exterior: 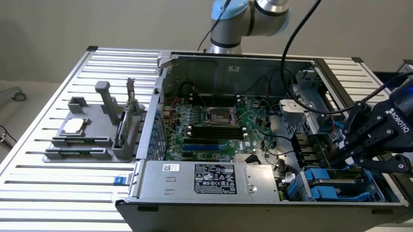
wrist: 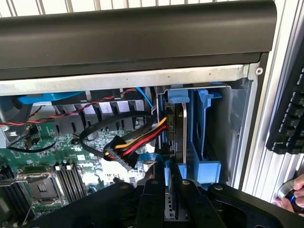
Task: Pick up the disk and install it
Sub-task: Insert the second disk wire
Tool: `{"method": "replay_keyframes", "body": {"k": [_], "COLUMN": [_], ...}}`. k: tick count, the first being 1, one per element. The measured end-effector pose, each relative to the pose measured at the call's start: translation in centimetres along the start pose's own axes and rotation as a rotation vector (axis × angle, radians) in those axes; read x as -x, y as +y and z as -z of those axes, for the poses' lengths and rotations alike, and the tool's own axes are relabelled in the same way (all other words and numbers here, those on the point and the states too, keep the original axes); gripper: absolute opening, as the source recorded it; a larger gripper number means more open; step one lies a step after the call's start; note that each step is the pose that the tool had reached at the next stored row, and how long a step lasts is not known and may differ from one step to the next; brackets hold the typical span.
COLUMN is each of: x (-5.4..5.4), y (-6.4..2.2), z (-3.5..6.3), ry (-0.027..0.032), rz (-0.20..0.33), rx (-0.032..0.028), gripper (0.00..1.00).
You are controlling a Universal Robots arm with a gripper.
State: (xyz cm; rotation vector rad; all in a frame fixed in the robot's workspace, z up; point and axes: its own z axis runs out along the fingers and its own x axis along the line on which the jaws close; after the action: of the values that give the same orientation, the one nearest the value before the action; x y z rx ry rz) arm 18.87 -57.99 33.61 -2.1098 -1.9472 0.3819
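Holding disk [wrist: 172, 142] edge-on, your gripper [wrist: 167, 187] pinches it narrow, lined up over blue cage [wrist: 205, 137] at case [exterior: 258, 212] corner so it slots straight.

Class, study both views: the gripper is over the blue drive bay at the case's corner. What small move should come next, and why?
Probably a slow, straight push further into the bay. In the wrist view the gripper is closed on the edge of the disk, which stands on edge between the blue cage walls. The cables lie close beside it, so sideways motion risks snagging.
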Motion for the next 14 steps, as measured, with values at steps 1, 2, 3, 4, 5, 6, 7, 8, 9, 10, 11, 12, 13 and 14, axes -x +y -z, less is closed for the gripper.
{"method": "replay_keyframes", "body": {"k": [1,2,3,4,5,6,7,8,9,10,11,12,13,14], "x": [0.0,0.1,0.1,0.1,0.2,0.2,0.2,0.2,0.2,0.2,0.3,0.3,0.3,0.4], "y": [0.12,0.24,0.36,0.47,0.56,0.64,0.73,0.83,0.93,1.04,1.14,1.23,1.30,1.36], "z": [-0.03,-0.05,-0.08,-0.07,-0.07,-0.06,-0.05,-0.04,-0.03,-0.02,-0.02,-0.02,-0.05,-0.08], "ry": [-0.0001,-0.0004,-0.0003,-0.0007,-0.0010,-0.0013,-0.0014,-0.0015,-0.0016,-0.0017,-0.0017,-0.0017,-0.0013,-0.0007], "rz": [0.000,0.000,0.000,0.000,0.000,0.000,0.000,0.000,0.000,0.000,0.000,0.000,0.000,0.000], "rx": [-0.0042,-0.0092,-0.0141,-0.0187,-0.0233,-0.0277,-0.0316,-0.0354,-0.0393,-0.0434,-0.0468,-0.0499,-0.0528,-0.0553], "gripper": [0.16,0.16,0.16,0.16,0.16,0.16,0.16,0.16,0.16,0.16,0.16,0.16,0.16,0.16]}}
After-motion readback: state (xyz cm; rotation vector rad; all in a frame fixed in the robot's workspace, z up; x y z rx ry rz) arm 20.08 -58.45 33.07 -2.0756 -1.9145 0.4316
